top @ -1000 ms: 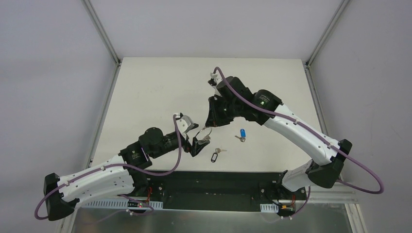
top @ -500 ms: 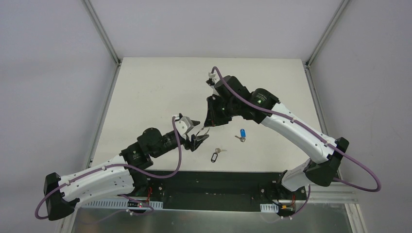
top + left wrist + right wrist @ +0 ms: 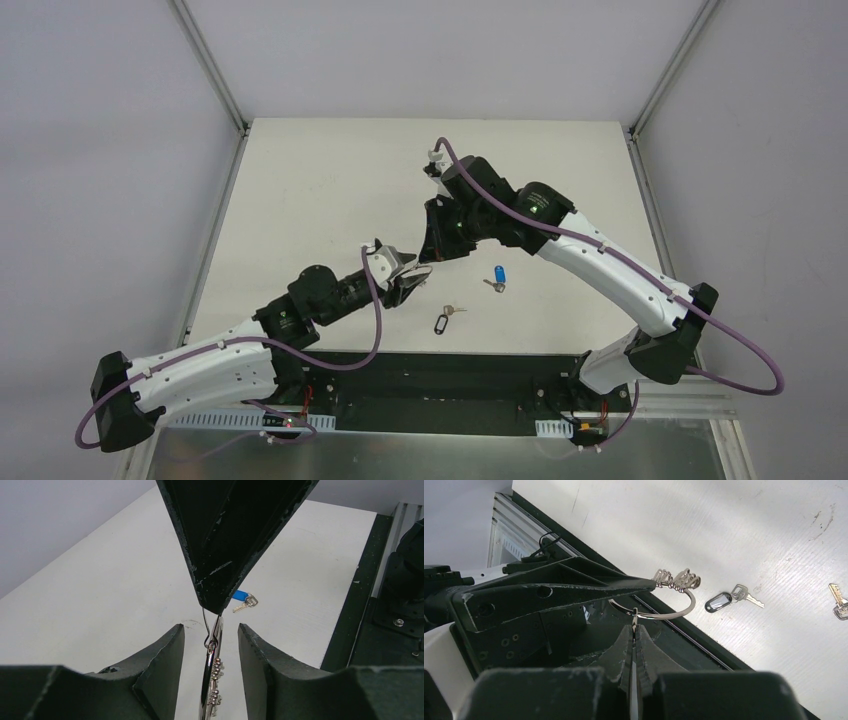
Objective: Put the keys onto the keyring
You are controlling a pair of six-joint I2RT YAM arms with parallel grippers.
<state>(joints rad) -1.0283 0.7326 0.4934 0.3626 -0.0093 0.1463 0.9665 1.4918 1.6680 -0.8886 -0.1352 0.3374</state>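
The keyring [image 3: 421, 269], a thin silver ring with a beaded metal piece, hangs off the table between both grippers. My right gripper [image 3: 431, 259] is shut on its wire; the right wrist view shows the ring [image 3: 684, 607] pinched at the tips [image 3: 634, 630]. My left gripper [image 3: 408, 281] is open, and in the left wrist view the ring [image 3: 212, 655] runs edge-on through the gap [image 3: 211, 630] without touching either finger. The blue-headed key [image 3: 498, 276] and the black-headed key [image 3: 441, 322] lie on the table to the right, also in view as the blue key [image 3: 242, 595] and the black key [image 3: 719, 601].
The white table [image 3: 320, 190] ends at a black front rail [image 3: 450, 375] near the arm bases. Aluminium frame posts [image 3: 210, 70] stand at the back corners. The two arms meet over the table's front middle.
My left gripper has begun to close, and the ring sits between its fingers. The right arm has shifted only slightly. The keys have not moved.
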